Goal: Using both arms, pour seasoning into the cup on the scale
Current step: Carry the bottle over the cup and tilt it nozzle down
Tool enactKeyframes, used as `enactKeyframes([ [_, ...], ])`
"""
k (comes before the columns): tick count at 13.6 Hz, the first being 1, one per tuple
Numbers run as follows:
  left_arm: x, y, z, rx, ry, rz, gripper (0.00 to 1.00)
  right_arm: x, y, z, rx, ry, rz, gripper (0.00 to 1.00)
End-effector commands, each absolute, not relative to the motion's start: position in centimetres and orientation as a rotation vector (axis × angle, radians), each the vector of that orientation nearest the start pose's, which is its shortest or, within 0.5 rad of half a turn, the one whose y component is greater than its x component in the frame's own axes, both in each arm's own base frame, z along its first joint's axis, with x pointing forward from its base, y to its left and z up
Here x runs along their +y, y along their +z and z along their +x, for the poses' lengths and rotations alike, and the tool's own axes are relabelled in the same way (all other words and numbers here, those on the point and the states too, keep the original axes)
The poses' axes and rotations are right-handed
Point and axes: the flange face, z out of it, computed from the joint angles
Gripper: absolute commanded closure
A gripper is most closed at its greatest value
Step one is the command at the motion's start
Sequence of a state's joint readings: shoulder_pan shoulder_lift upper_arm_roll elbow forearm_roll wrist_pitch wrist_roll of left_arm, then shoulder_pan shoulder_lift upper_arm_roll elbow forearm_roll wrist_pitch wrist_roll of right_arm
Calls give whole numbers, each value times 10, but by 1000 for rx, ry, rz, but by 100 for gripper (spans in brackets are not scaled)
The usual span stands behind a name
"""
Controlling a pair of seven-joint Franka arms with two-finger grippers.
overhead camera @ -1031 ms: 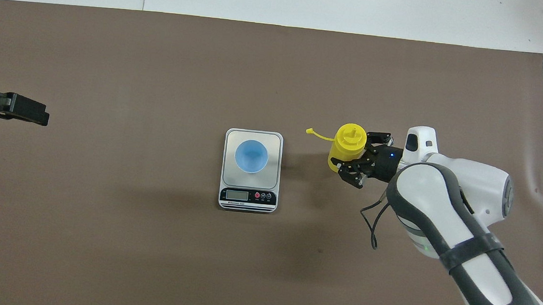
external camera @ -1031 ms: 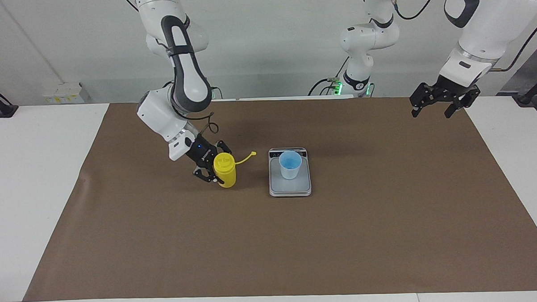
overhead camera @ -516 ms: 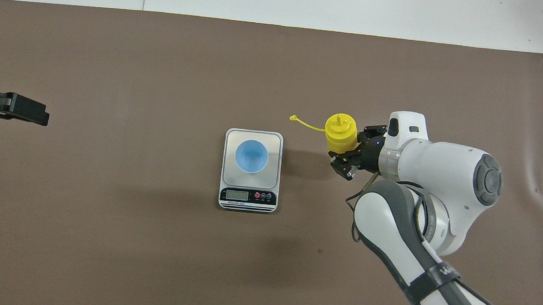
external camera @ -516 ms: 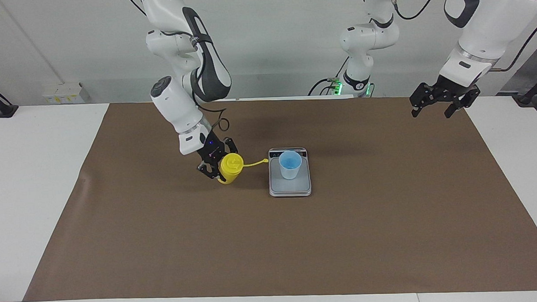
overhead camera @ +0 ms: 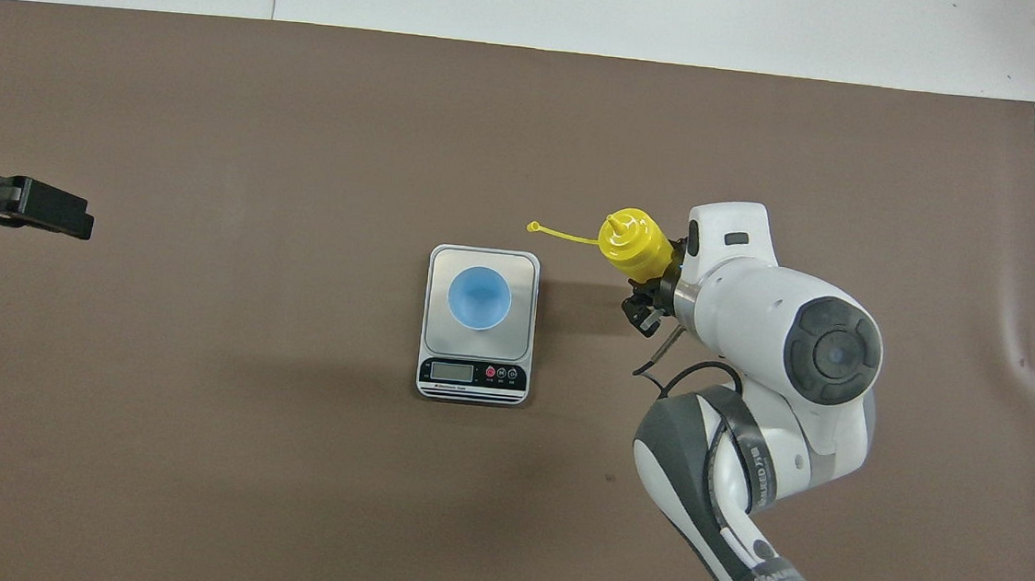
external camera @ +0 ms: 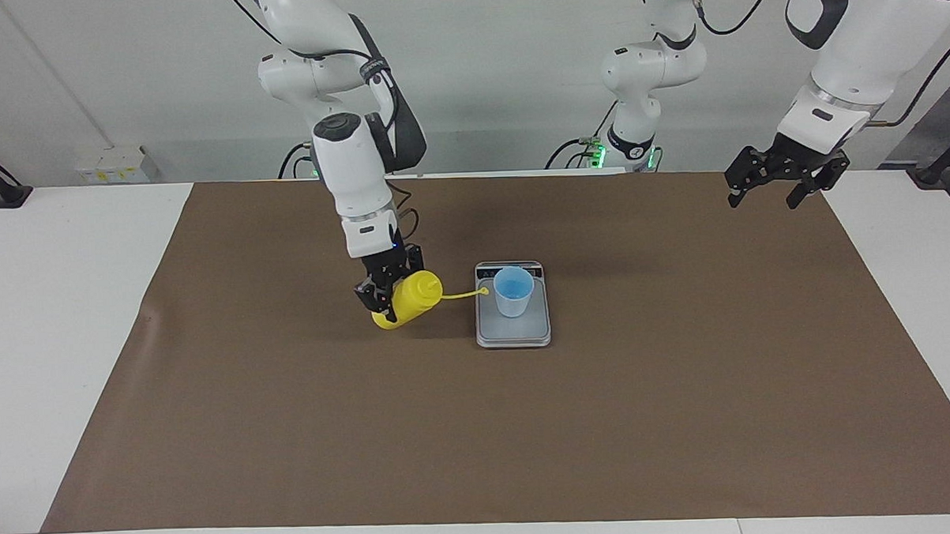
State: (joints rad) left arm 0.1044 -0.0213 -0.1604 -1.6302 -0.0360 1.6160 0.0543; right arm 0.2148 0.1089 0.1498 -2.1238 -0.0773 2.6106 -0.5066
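Facing view: right gripper jaws grip tilted seasoning; left gripper jaws seemingly open, empty.

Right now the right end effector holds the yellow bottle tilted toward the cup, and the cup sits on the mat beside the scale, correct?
Not quite: the cup stands on the scale, as the facing view shows. The right end effector does hold the yellow bottle tilted toward it.
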Motion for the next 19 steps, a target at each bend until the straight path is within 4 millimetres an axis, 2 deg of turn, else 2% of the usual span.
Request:
enactKeyframes([
  [1, -32, 614, 542, 177, -5, -3175, 0, 227, 414, 552, -1471, -598, -2868, 92],
  [3, -32, 614, 542, 177, -5, -3174, 0, 234, 428, 561, -1568, -544, -2895, 94],
  [5, -32, 614, 542, 177, -5, -3175, 0, 255, 434, 560, -1643, -515, -2893, 100],
  [6, -32, 614, 542, 177, -5, -3175, 0, 256, 438, 561, -1665, -511, -2911, 100],
  [8, -32, 613, 542, 177, -2, -3175, 0, 263, 455, 563, -1771, -534, -3032, 100],
  [10, -32, 614, 542, 180, -5, -3175, 0, 262, 449, 561, -1806, -584, -3134, 100],
  [12, -32, 614, 542, 177, -5, -3175, 0, 266, 438, 563, -1843, -570, -3124, 100],
  [14, -32, 613, 542, 177, -2, -3175, 0, 280, 432, 558, -1973, -584, -3104, 100],
  [16, -32, 614, 542, 177, -5, -3175, 0, 286, 425, 557, -2113, -563, -3105, 100],
  [17, -32, 613, 542, 177, -2, -3175, 0, 295, 424, 551, -2240, -556, -3094, 100],
  [19, -32, 614, 542, 177, -5, -3174, 0, 305, 412, 545, -2368, -507, -3081, 100],
])
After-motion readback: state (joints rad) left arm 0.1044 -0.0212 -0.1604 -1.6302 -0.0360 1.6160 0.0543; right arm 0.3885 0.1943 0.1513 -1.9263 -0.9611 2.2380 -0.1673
